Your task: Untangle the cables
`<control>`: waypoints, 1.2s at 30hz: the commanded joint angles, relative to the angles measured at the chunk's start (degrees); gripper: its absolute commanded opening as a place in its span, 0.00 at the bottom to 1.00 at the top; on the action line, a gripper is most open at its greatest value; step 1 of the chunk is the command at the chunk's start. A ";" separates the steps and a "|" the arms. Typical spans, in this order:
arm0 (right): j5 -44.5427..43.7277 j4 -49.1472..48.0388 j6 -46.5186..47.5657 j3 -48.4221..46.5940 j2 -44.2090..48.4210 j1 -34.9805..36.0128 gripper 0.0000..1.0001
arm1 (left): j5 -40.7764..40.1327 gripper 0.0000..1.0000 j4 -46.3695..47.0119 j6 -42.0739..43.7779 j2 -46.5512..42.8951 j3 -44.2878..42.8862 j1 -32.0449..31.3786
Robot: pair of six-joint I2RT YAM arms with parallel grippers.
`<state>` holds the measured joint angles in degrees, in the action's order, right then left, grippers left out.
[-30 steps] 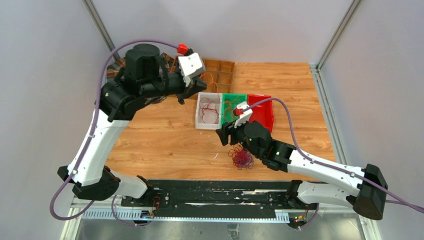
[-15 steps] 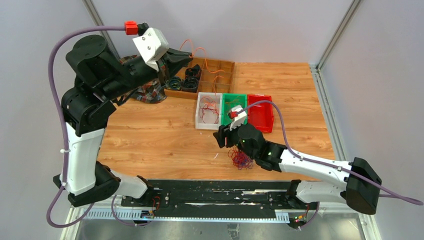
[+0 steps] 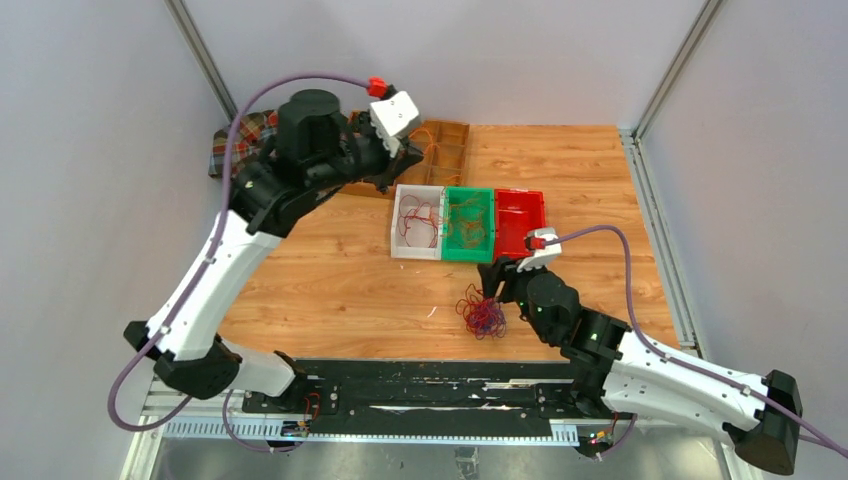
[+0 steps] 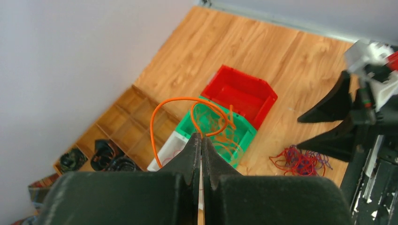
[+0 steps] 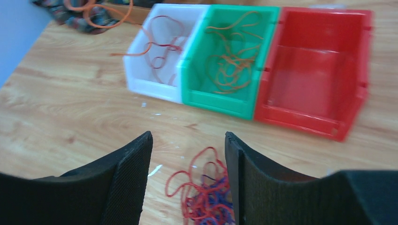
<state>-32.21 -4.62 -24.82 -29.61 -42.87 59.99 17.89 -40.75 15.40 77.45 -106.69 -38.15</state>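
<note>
Cables (image 3: 483,315): loose red and purple-blue knotted heap.

Overall light: was bright, even and diffuse in all three views.
Shadows: on the wooden table (image 3: 330,270) in the top view were weak and soft-edged.
Glare: the white housing (image 4: 368,49) at the upper right of the left wrist view was blurred but not washed out, its outline still visible.
Blur: the right wrist view was smeared throughout; the edges of the red bin (image 5: 319,79) and the green bin (image 5: 225,70) ran soft.
Focus: the left gripper's fingers (image 4: 187,159), at the bottom of their view, were dark and soft; so were the right gripper's fingers (image 5: 126,178), low in theirs.
Colour: the wall (image 5: 14,33) at the upper left of the right wrist view looked bluish.
</note>
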 commanded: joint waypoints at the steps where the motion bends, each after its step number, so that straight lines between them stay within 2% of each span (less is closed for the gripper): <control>1: -13.82 10.24 -6.01 1.79 3.16 -1.12 0.58 | -4.04 0.01 5.05 0.20 3.53 2.78 -1.41; 8: -18.66 14.22 -7.83 1.97 3.15 -2.10 0.57 | -9.12 0.00 6.55 4.86 13.58 0.87 -3.24; 22: -18.27 14.86 -7.38 4.35 7.23 -4.12 0.56 | -18.79 0.00 14.44 12.04 29.57 1.51 -4.06; 28: -17.46 14.90 -7.46 4.79 7.72 -4.78 0.56 | -18.65 0.01 14.49 11.02 33.29 0.29 -4.88; 36: -17.93 16.76 -4.44 2.12 9.27 -5.23 0.56 | -18.36 0.01 17.08 10.01 34.47 8.11 -8.08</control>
<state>-48.51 10.26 -30.61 -25.34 -35.09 55.66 -0.27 -26.61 26.11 111.50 -101.78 -44.47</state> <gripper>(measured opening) 0.564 0.011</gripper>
